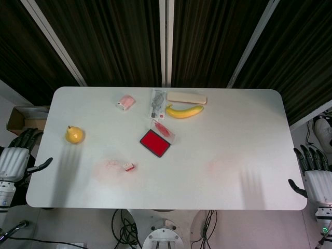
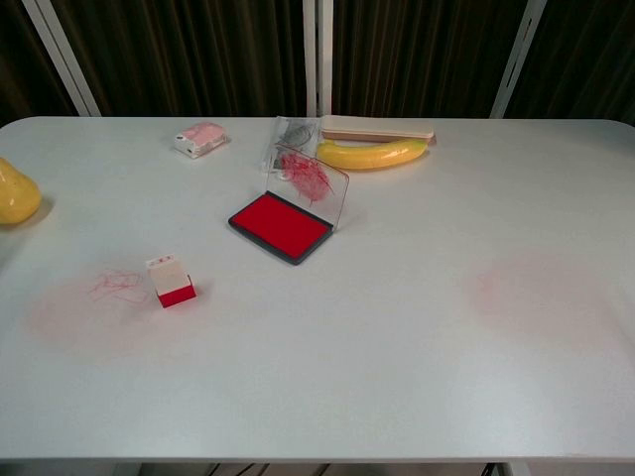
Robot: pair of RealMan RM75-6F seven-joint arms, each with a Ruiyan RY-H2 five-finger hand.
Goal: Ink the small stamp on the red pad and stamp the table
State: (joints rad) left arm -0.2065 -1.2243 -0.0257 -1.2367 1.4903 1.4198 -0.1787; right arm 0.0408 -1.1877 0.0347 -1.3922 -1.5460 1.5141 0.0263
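The small stamp (image 1: 128, 166) (image 2: 170, 281), a white block with a red base, stands on the white table (image 1: 233, 135) left of centre, beside faint red ink marks (image 2: 117, 286). The red ink pad (image 1: 154, 142) (image 2: 280, 225) lies open mid-table with its clear lid (image 2: 312, 179) raised behind it. My left hand (image 1: 15, 158) hangs off the table's left edge, fingers apart and empty. My right hand (image 1: 313, 174) hangs off the right edge, also empty with fingers spread. Neither hand shows in the chest view.
A yellow pear (image 1: 74, 135) (image 2: 15, 194) sits near the left edge. At the back lie a banana (image 1: 184, 111) (image 2: 371, 154), a flat beige box (image 1: 186, 97), a clear packet (image 1: 158, 104) and a small pink-and-white box (image 1: 125, 101) (image 2: 199, 138). A faint red smudge (image 2: 536, 288) marks the right side.
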